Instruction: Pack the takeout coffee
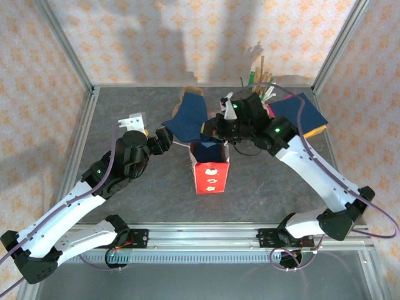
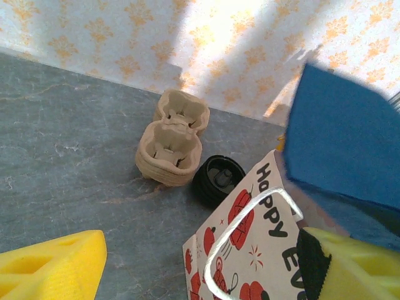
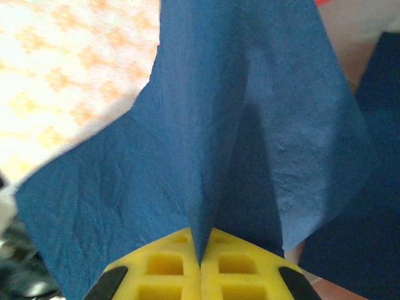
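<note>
Legible in the left wrist view: "Happy Ev" in black lettering on the white, red-patterned side of the tall red paper gift bag [image 2: 244, 250], the rest of the wording cut off behind a yellow finger at lower right. White cord handle [image 2: 275, 192] looped above that side. Seen from overhead, small white marks on the bag's red front, too small to read.

Takeout coffee [image 2: 217, 179], a small black paper cup under a round black plastic lid, standing on the grey stone-look surface [image 2: 75, 156] behind the bag and just beside the brown moulded-pulp cup carrier [image 2: 170, 142]. Touching it or barely apart, impossible to tell. Viewed steeply from above, so cup wall mostly hidden under the lid.

Left end effector [image 2: 201, 244] spread wide at the bag's left rim, gripping nothing. One yellow finger [image 2: 53, 265] out over bare surface, the other at the bag's edge, contact with the paper unclear.

Right end effector [image 3: 200, 244] pressed together on a fold of dark blue paper napkin [image 3: 237, 125], pinched between the yellow pads and fanning out, hiding nearly everything behind. From overhead, positioned over the bag's open mouth, interior concealed by blue paper.

Held blue sheet [image 1: 187, 122] draped left of the mouth. Stack of blue napkins [image 1: 303, 112] at right rear, partly covered by the right arm. Bundle of sticks and straws [image 1: 257, 75] by the back wall, too small to sort by kind.
</note>
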You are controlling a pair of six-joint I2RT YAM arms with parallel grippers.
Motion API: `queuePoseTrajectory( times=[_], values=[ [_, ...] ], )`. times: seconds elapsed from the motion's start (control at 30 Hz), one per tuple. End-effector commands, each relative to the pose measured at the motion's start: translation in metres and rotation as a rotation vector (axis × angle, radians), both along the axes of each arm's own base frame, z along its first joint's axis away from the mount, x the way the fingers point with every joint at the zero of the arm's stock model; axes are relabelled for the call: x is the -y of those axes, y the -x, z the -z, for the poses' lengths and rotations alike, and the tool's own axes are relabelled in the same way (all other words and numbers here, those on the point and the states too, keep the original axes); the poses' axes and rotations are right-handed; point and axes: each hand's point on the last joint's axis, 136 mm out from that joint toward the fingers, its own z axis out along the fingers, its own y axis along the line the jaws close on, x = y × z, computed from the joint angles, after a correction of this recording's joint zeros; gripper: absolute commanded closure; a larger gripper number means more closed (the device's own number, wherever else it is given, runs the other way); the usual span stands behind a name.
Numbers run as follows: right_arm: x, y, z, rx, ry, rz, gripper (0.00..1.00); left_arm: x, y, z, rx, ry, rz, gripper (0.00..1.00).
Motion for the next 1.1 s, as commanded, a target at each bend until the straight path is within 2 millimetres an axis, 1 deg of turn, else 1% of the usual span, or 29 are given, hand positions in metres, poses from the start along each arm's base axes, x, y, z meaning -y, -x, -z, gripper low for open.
queuePoseTrajectory(
  times=[0.0, 0.2, 0.33, 0.5, 0.57, 0.77, 0.97, 1.07],
  values=[
    [0.013, -0.005, 0.013, 0.018, 0.147, 0.065, 1.00, -0.011, 0.001, -0.014, 0.033, 0.008, -0.040, 0.18],
    [0.024, -0.011, 0.035, -0.001, 0.297, 0.115, 1.00, -0.013, 0.002, -0.011, 0.031, 0.004, -0.046, 0.18],
    [0.030, -0.011, 0.051, -0.028, 0.394, 0.121, 1.00, -0.015, 0.002, -0.012, 0.034, 0.003, -0.051, 0.18],
    [0.036, -0.009, 0.079, -0.081, 0.519, 0.107, 1.00, -0.014, 0.002, -0.009, 0.028, -0.002, -0.047, 0.17],
    [0.036, -0.007, 0.086, -0.091, 0.555, 0.099, 1.00, -0.014, 0.003, -0.010, 0.028, -0.002, -0.046, 0.18],
    [0.031, -0.005, 0.096, -0.103, 0.619, 0.073, 1.00, -0.014, 0.002, -0.010, 0.033, -0.006, -0.047, 0.17],
    [0.031, -0.006, 0.091, -0.094, 0.613, 0.075, 0.99, -0.013, 0.001, -0.008, 0.029, -0.008, -0.046, 0.17],
    [0.030, -0.005, 0.087, -0.085, 0.601, 0.072, 0.84, -0.013, 0.000, -0.008, 0.030, -0.008, -0.048, 0.17]
  ],
)
